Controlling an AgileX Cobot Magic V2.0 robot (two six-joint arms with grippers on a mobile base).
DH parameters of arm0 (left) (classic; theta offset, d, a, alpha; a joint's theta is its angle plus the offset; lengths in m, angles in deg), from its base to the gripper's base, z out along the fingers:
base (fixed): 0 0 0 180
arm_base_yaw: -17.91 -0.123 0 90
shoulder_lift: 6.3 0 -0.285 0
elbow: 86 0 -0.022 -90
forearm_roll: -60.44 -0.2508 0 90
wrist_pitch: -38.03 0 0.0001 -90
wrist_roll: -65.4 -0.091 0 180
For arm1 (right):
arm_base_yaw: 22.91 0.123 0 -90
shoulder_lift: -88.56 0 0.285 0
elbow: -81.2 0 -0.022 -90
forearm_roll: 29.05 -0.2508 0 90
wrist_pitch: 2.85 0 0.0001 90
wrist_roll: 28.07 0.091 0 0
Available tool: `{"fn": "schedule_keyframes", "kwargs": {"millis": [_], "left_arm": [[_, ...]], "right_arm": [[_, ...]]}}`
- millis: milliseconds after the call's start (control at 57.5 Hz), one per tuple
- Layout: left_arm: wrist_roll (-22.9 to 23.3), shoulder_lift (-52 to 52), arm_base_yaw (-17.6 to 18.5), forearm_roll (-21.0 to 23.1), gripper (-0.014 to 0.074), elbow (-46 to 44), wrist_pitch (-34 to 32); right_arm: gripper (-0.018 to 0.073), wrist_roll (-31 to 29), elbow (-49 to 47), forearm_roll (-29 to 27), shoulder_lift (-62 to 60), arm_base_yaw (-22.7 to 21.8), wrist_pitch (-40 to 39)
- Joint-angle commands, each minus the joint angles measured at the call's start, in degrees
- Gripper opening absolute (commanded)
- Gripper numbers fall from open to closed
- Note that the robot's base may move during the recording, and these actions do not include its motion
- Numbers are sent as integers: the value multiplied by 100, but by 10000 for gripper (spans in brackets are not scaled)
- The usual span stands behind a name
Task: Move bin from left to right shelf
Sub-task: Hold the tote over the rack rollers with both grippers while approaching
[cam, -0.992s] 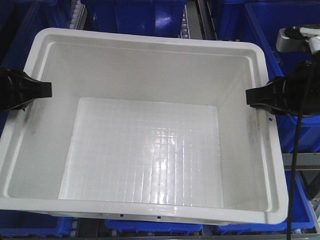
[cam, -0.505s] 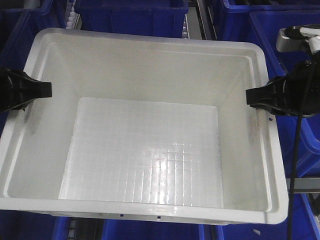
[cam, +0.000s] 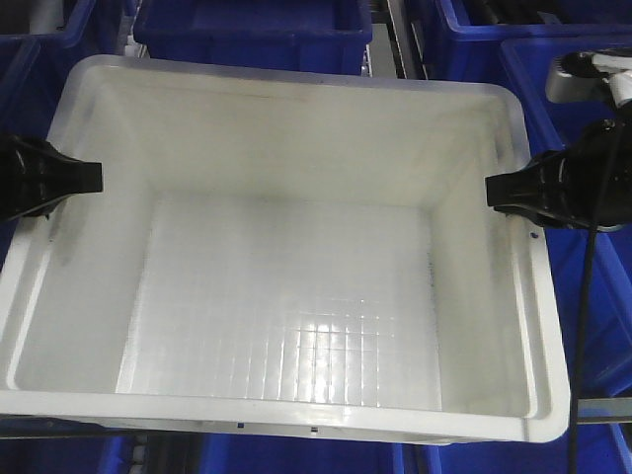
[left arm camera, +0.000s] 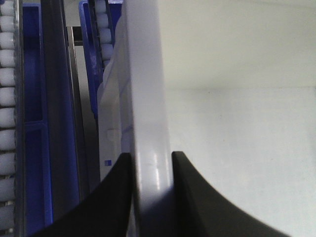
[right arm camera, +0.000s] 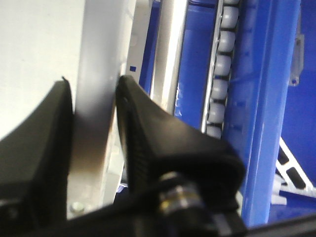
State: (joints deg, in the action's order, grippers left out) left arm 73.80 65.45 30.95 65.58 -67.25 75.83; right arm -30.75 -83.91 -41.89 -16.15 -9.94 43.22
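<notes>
Dark blue plastic totes (cam: 252, 35) crowd in behind, beside and below the large white rectangular plastic bin (cam: 296, 138), which fills most of the front view. One blue tote (cam: 592, 247) sits just beside the bin's right wall. A grey metal rail (cam: 393, 39) runs between the totes at the back, and another grey bar (cam: 602, 410) crosses low on the right. A black cable (cam: 583, 326) hangs down past the bin's right rim.

From the left wrist, a lane of small white roller wheels (left arm camera: 7, 98) lines the far edge, with more rollers (left arm camera: 103, 29) close to the bin's outer wall. From the right wrist, a further row of pale rollers (right arm camera: 222, 74) stands between the bin and a blue tote wall.

The bin hangs between the two arms. The left gripper (left arm camera: 152, 159) pinches the left rim, one black finger inside and one outside. The right gripper (right arm camera: 94, 84) clamps the right rim the same way.

The bin is empty, with a thick rounded rim, smooth sloping inner walls and a grid-textured floor that catches glare near the front. Grey scuffs mark the right inner wall. Whether it rests on anything below cannot be told.
</notes>
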Motion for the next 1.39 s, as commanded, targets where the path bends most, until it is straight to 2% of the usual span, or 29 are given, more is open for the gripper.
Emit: {"fn": "schedule_keyframes", "kwargs": {"millis": [0,1375], "left_arm": [[-66,-217,14,-32,-6,-219,-774],[-66,-217,14,-32,-6,-219,-774]], "right_arm": [[-4,-129,-243,-41,-188,-44,-616],[-4,-129,-243,-41,-188,-44,-616]]}}
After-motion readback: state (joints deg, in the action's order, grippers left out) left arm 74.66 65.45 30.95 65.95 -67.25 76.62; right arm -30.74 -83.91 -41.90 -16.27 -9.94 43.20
